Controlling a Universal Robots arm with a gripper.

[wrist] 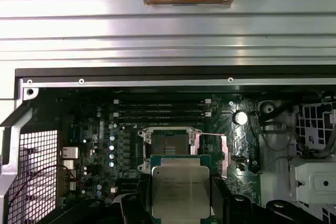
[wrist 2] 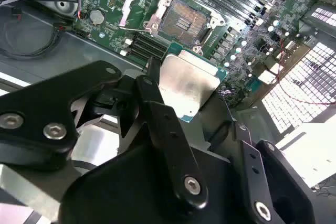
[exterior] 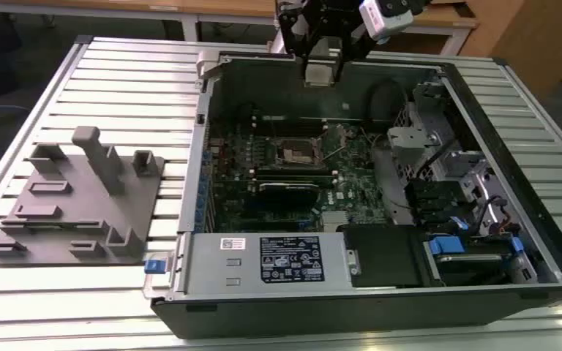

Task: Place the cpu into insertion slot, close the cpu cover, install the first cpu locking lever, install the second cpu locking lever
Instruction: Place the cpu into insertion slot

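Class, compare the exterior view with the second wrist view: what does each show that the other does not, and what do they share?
Exterior view adds: the grey fixture plate and the labelled power supply. Second wrist view adds: the round coin battery. Shared: the cpu, clamped in the end effector, the green motherboard and the uncovered insertion slot.

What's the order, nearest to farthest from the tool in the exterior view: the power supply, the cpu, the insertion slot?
1. cpu: gripped in the tool.
2. insertion slot: on the floor of the open case, around its middle.
3. power supply: against the case's camera-side wall.
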